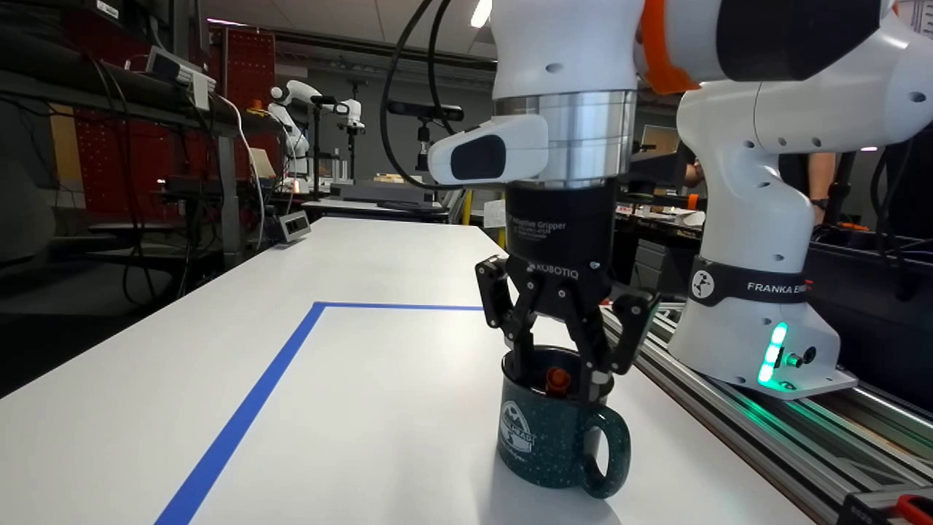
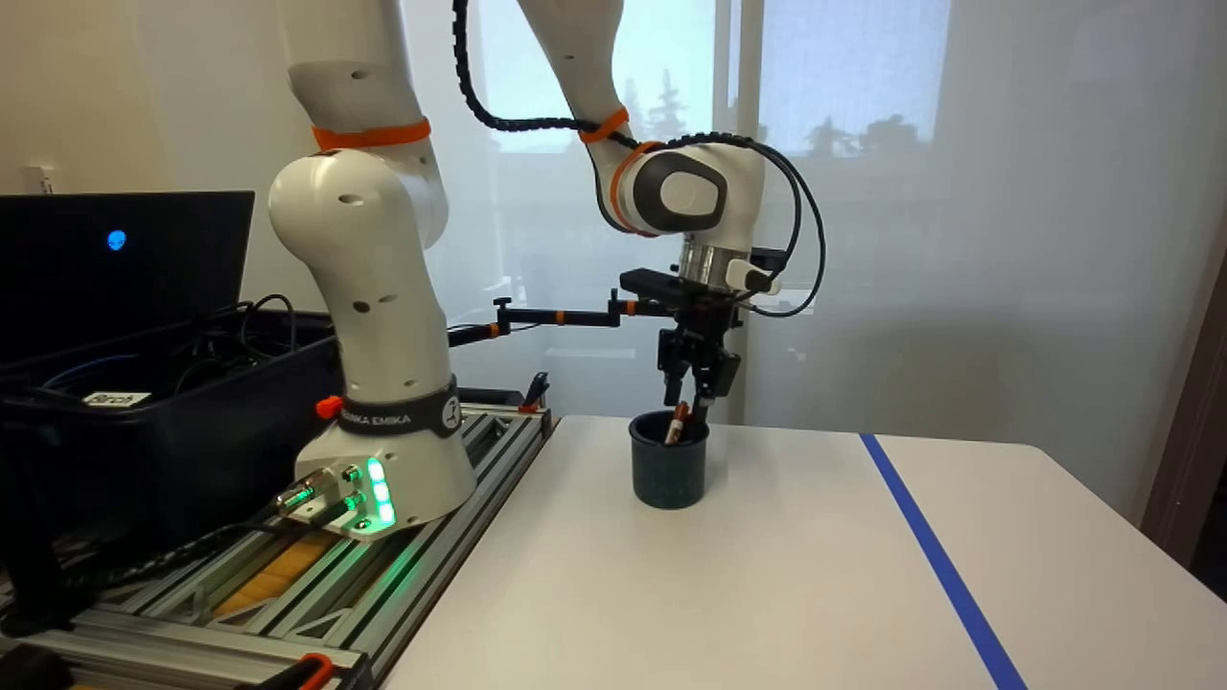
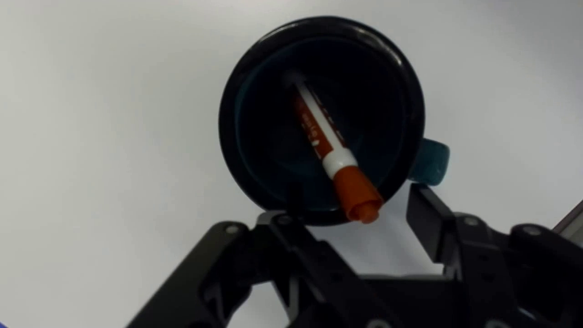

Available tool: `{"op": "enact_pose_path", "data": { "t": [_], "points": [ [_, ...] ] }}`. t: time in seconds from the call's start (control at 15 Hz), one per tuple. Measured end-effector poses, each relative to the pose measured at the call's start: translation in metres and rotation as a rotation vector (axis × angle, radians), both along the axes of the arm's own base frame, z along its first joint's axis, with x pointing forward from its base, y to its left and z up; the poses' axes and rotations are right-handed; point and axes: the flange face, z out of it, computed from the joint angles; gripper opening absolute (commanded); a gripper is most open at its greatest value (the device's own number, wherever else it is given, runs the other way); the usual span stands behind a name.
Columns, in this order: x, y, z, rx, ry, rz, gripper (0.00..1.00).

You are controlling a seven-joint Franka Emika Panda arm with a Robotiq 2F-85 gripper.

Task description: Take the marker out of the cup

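Observation:
The dark green-teal cup (image 1: 543,441) stands upright on the white table; it also shows in an exterior view (image 2: 668,476) and in the wrist view (image 3: 227,123). The marker (image 3: 324,136), red-brown and white with an orange-red cap, leans inside it, cap end up at the rim. The cap also shows in both exterior views, with the marker (image 1: 557,380) facing the camera and the marker (image 2: 677,424) tilted. My gripper (image 3: 356,198) is open and points down at the rim, fingers either side of the cap, not gripping it. One finger overlaps the cup opening; the other is near the handle.
The cup's handle (image 1: 616,452) sticks out close to one finger. Blue tape (image 1: 270,372) marks lines on the white table (image 2: 815,575). The robot base stands on a metal rail frame (image 2: 403,594) along the table edge.

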Motion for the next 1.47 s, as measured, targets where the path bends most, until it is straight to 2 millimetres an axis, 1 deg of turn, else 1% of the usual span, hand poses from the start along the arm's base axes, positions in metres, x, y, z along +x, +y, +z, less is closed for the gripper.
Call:
{"op": "enact_pose_path", "data": {
  "t": [0.13,0.33,0.4,0.53,0.6,0.67,0.73,0.93,1.07,1.33,1.4,1.47],
  "points": [
    [0.0025,0.0007,0.0028,0.003,-0.008,-0.001,0.55],
    [0.0043,0.0007,0.0053,0.006,-0.014,-0.003,0.42],
    [0.0044,0.0005,0.0054,0.006,-0.014,-0.004,0.46],
    [0.0045,0.0004,0.0054,0.006,-0.014,-0.005,0.48],
    [0.0045,0.0004,0.0054,0.006,-0.014,-0.005,0.52],
    [0.0044,0.0005,0.0054,0.006,-0.014,-0.005,0.50],
    [0.0044,0.0005,0.0054,0.006,-0.014,-0.005,0.52],
    [0.0043,0.0008,0.0054,0.006,-0.014,-0.004,0.46],
    [0.0039,0.0014,0.0053,0.006,-0.014,-0.003,0.45],
    [0.0013,0.0043,0.0045,0.005,-0.011,0.003,0.52],
    [0.0002,0.0050,0.0040,0.003,-0.008,0.003,0.51],
    [-0.0010,0.0055,0.0035,0.001,-0.006,0.002,0.54]
  ]
}}
